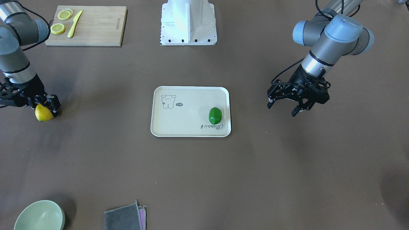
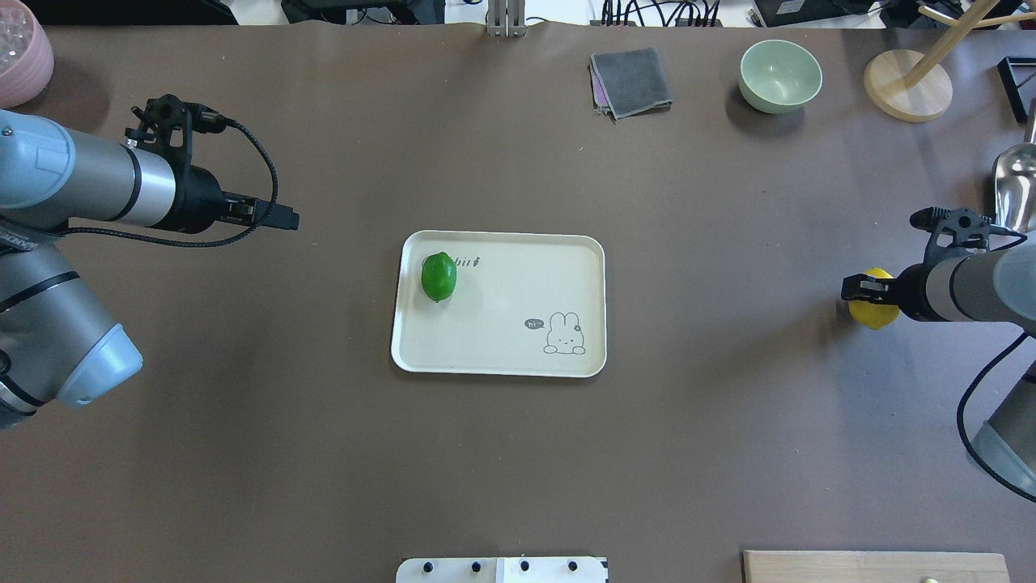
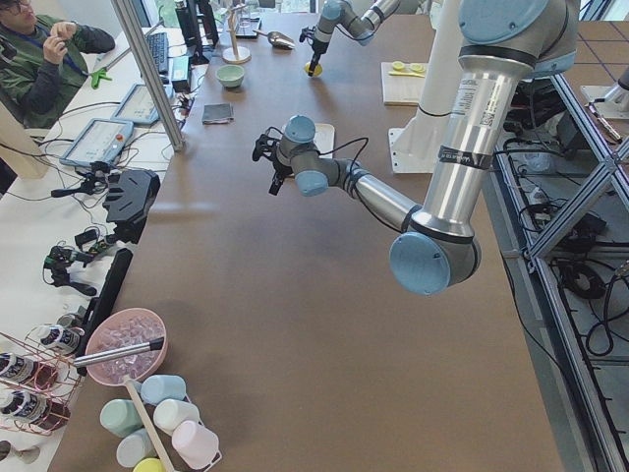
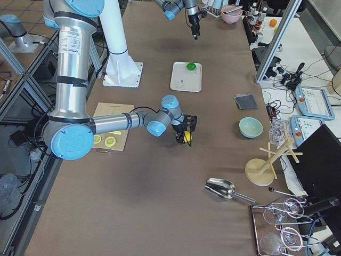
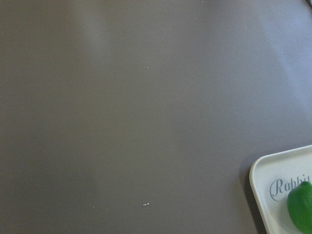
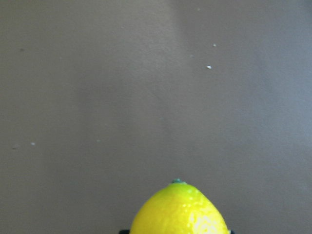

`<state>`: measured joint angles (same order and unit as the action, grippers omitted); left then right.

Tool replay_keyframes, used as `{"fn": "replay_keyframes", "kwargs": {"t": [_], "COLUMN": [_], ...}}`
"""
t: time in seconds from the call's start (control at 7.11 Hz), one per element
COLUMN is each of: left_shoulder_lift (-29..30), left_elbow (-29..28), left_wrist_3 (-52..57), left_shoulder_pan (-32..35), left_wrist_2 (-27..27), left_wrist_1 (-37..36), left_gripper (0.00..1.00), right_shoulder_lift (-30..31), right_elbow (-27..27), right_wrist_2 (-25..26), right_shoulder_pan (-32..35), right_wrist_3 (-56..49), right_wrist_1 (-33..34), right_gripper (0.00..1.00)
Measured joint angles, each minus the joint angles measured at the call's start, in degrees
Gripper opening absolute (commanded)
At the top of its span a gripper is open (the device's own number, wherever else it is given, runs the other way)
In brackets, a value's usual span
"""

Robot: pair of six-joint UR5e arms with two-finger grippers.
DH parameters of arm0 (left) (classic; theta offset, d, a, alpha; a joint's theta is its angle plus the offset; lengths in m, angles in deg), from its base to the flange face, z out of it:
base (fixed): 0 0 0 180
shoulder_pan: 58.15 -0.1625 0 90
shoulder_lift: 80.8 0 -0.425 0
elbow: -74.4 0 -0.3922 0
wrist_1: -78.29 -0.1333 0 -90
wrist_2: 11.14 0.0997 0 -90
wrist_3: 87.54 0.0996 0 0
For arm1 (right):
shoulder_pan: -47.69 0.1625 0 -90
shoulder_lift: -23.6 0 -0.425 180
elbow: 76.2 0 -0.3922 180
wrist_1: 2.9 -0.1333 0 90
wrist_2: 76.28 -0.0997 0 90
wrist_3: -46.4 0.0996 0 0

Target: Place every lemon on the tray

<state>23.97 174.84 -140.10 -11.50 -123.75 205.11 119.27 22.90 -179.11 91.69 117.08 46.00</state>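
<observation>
The cream tray lies mid-table. The green lemon rests on it by the "Rabbit" script, and also shows in the left wrist view. The yellow lemon is far off the tray on the robot's right. My right gripper is closing on it, low at the table. I cannot tell whether the lemon is lifted. My left gripper is open and empty, above bare table beside the tray's green-lemon end.
A wooden cutting board with lemon slices and a yellow knife lies near the robot base. A green bowl, grey cloth, wooden stand and metal scoop are at the far side.
</observation>
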Motion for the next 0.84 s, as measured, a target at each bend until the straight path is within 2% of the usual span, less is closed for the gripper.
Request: {"fn": "replay_keyframes", "kwargs": {"t": [0.28, 0.42, 0.84], "left_shoulder_lift": [0.1, 0.3, 0.7], "left_elbow": [-0.1, -0.2, -0.5], "left_wrist_3": [-0.1, -0.1, -0.1], "left_shoulder_pan": [-0.2, -0.3, -0.5], "left_wrist_2": [0.0, 0.0, -0.1], "left_wrist_1": [0.0, 0.0, 0.0], "left_gripper": [0.98, 0.98, 0.98], "right_shoulder_lift": [-3.3, -7.3, -25.0], "right_elbow": [3.9, 4.6, 4.2], "right_wrist_2": [0.2, 1.4, 11.4], "right_shoulder_pan": [-0.8, -2.6, -13.7], "right_wrist_3": [0.1, 0.2, 3.0], "right_wrist_1": [0.7, 2.0, 14.4], "right_gripper": [0.0, 0.0, 0.0]}}
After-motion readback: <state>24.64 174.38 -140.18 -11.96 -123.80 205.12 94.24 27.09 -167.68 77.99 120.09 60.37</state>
